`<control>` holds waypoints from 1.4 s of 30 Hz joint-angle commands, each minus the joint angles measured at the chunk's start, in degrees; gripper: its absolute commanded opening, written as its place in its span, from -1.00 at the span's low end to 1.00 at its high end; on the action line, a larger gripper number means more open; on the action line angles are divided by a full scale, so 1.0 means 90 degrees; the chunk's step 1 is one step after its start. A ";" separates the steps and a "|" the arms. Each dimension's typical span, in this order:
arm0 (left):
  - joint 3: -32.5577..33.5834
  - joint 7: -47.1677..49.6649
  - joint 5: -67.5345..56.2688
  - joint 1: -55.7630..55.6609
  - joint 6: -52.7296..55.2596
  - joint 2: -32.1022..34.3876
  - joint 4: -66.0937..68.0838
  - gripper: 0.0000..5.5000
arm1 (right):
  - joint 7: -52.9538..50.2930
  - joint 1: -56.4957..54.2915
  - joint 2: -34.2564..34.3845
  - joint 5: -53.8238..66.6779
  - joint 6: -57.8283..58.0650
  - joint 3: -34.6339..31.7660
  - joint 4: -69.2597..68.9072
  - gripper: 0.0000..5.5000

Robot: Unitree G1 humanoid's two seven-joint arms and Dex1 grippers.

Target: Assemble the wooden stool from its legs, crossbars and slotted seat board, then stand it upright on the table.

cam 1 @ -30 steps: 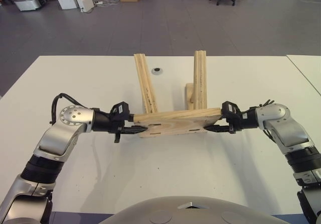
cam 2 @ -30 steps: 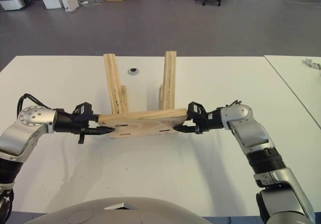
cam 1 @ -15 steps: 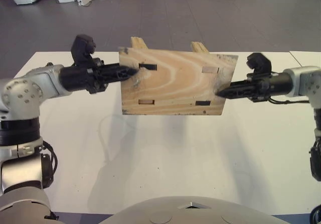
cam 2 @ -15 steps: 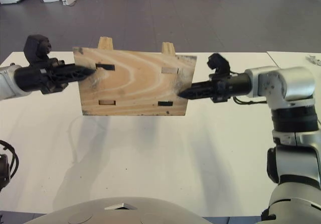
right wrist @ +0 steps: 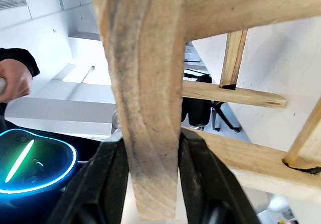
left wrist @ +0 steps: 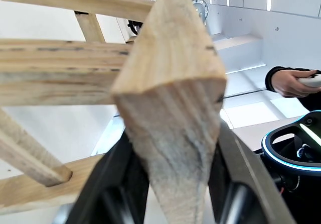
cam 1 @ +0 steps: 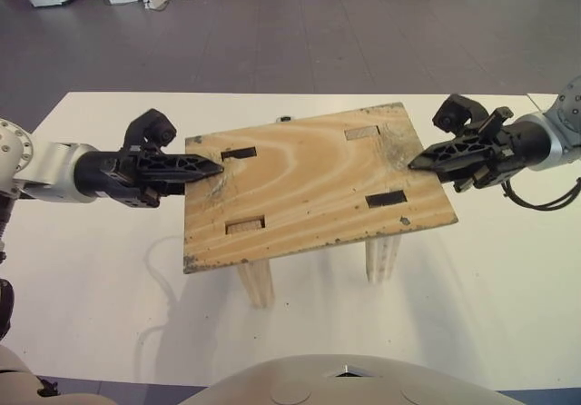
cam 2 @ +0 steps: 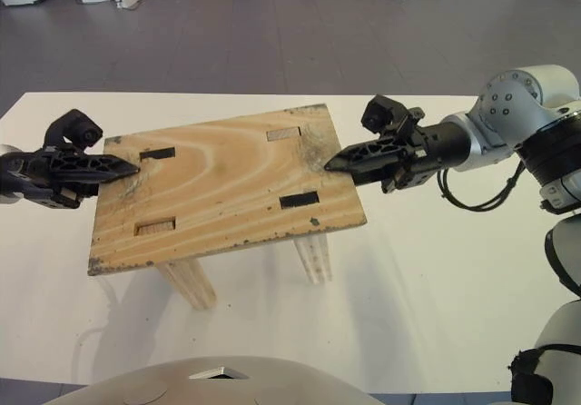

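Nearest the robot, two legs (cam 1: 257,282) now hang below the front edge of the seat board (cam 1: 309,187) and point down at the table (cam 1: 508,314). A second ago the stool lay tipped over on the table with its legs pointing away, and half a second ago the board stood lifted with its face towards the head camera. It has since been swung over so the slotted face looks up, nearly level but sloping a little toward its near left corner. That puts the task at its last step, standing the stool upright, though the eye views do not settle whether the feet already bear on the table or hang just above it. On either side, the left gripper (cam 1: 213,166) is clamped on the board's left edge and the right gripper (cam 1: 418,162) on its right edge, so the stool hangs between the two arms. Letting go looks premature until all the feet are down. The eye views give the whole top, the tilt and both arms, but hide the frame under the board. The wrist views supply that: the left one shows a finger (left wrist: 235,184) pressed against the board's edge, the right one a finger (right wrist: 108,184) likewise, and beyond them the crossbars (right wrist: 233,96) seated between the legs.
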 commanded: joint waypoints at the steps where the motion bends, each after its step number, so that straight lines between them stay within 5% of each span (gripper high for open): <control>1: -0.0351 0.1261 -0.0320 -0.0097 -0.0336 -0.0368 -0.0069 -0.42 | -0.0819 0.0142 -0.0095 0.1888 0.0063 -0.0269 0.0183 -0.51; 7: 0.1160 0.3030 -0.0320 0.0666 -0.1085 -0.1007 -0.0058 0.00 | -0.3161 0.2473 -0.0458 0.2502 -0.0754 -0.1753 -0.0041 -0.03; 13: 0.2994 0.4395 -0.0320 0.1809 -0.1661 -0.1426 -0.0626 0.38 | -0.4922 0.5242 -0.0375 0.2521 -0.2265 -0.4688 -0.0923 0.40; 17: 0.4456 0.4293 -0.0208 0.3046 -0.1980 -0.1084 -0.1087 0.64 | -0.6046 0.6469 0.0158 0.2274 -0.3767 -0.6790 -0.1276 0.42; 19: 0.4831 0.4079 0.1003 0.3127 -0.2869 -0.1264 -0.1355 0.77 | -0.6422 0.6761 0.0755 0.1370 -0.4877 -0.7571 -0.1340 0.42; 23: 0.4063 0.4274 0.5071 0.2949 -0.6183 -0.2000 -0.1735 0.77 | -0.7688 0.6551 0.2481 -0.1868 -0.7787 -0.7402 -0.1287 0.42; 30: 0.3116 0.4916 0.8393 0.2952 -0.8579 -0.3288 -0.0858 0.77 | -0.8609 0.6135 0.4031 -0.5493 -0.9809 -0.6595 -0.1076 0.42; 42: 0.3644 0.4520 0.9611 0.2109 -0.9171 -0.3968 0.0289 0.77 | -0.8645 0.5679 0.4898 -0.7352 -1.0400 -0.7150 -0.0256 0.42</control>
